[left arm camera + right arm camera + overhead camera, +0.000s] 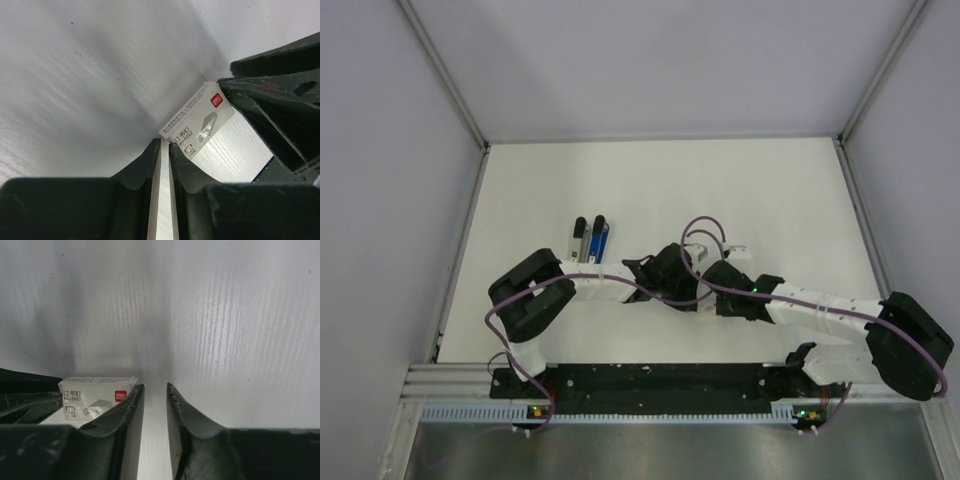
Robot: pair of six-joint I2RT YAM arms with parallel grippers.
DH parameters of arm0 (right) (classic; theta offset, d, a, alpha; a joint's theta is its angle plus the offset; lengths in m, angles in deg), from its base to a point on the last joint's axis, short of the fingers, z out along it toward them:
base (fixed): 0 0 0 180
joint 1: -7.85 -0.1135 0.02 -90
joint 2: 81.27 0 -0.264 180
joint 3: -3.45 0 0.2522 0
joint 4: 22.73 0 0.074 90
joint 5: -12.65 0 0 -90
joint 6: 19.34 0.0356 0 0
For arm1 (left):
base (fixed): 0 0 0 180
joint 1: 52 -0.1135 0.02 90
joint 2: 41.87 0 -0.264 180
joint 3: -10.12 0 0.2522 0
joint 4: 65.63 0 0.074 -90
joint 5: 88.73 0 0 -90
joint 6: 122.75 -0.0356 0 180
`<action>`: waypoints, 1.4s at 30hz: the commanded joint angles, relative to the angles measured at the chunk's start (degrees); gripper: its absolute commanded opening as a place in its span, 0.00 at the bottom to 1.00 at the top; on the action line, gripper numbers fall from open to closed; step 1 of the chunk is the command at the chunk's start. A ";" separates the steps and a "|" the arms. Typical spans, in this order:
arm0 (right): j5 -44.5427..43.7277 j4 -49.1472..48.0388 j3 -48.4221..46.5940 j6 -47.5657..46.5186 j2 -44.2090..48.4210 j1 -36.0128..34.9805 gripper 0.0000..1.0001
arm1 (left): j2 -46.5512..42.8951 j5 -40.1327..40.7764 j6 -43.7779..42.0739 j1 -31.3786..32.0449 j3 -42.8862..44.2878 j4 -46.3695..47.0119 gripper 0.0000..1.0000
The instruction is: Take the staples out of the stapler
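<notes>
The stapler lies on the white table, a black-and-grey part beside a blue part, to the upper left of both grippers and untouched. Staples themselves are not visible. In the top view my left gripper and right gripper meet low over the table's middle. In the left wrist view my left gripper shows only a thin gap with bare table in it. A white staple box lies just past its tips. My right gripper stands slightly open and holds nothing, with the staple box left of its left finger.
The right arm's dark body fills the right of the left wrist view, close to the box. Purple cables loop above both wrists. Grey walls with metal rails bound the table on three sides.
</notes>
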 commanded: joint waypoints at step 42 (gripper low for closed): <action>-16.30 7.18 -30.11 -19.78 7.74 7.57 0.99 | -44.01 43.64 -13.93 -1.75 6.83 -31.97 0.99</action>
